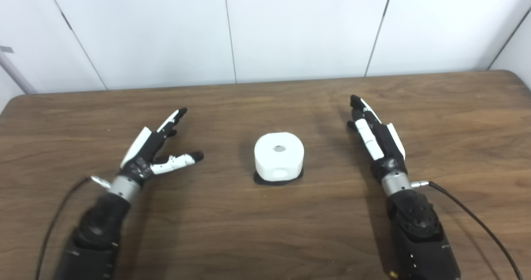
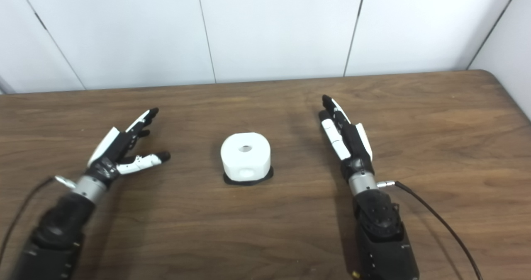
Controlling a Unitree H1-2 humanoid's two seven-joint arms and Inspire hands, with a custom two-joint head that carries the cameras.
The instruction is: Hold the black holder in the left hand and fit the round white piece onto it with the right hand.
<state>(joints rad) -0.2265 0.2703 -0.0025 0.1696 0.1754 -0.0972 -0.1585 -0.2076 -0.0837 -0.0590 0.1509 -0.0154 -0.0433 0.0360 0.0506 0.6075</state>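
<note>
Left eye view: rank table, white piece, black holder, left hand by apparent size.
1. table
2. left hand, fingers spread, holding nothing
3. round white piece, not far off the hand, so the order is unsure
4. black holder, only a thin rim shows beneath the piece

Setting: robot test bench, lab-like room.
Surface: bare wood-grain table (image 1: 265,230), rounded corners.
Backdrop: plain white wall panels (image 1: 307,27) with dark seams.
Rig: loose black cables (image 2: 439,222) trailing from both robot forearms.
</note>
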